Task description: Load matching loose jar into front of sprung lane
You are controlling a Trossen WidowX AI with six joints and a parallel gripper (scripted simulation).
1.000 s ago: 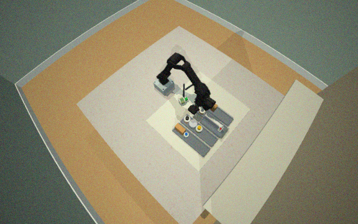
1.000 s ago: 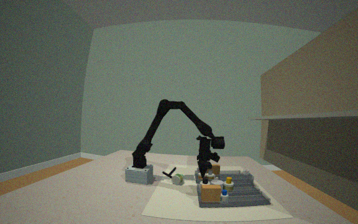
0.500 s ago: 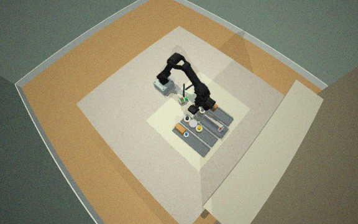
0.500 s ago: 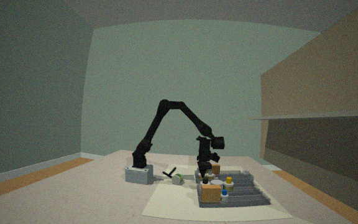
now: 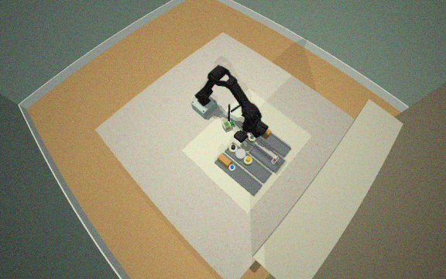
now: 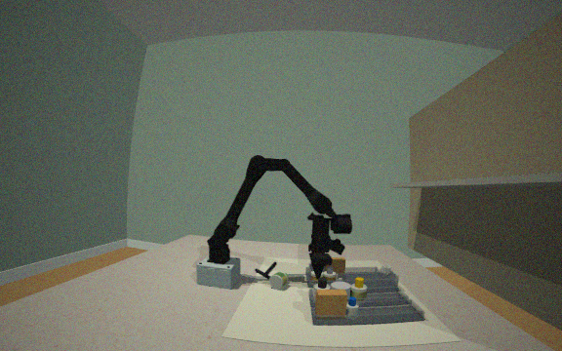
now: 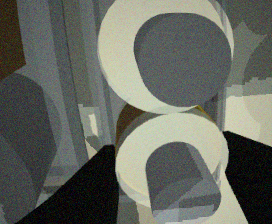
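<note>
The cream cylindrical jar with a grey lid (image 7: 175,171) is clamped between the fingers of the black parallel-jaw gripper (image 6: 321,273), which hangs at the front end of the grey lane rack (image 6: 388,303). In the wrist view, a second cream jar with a grey lid (image 7: 168,46) sits just beyond the held one, seemingly touching it, which suggests the pair is lined up in one lane. To do this step well, I judge the held jar should travel straight along the lane, low and upright, pushing the far jar back slowly until the near one can drop behind the front stop, and the grip should open only then. The pusher plate, the front stop and the lane floor under the jars are hidden, so I cannot tell whether the held jar rests on the floor.
</note>
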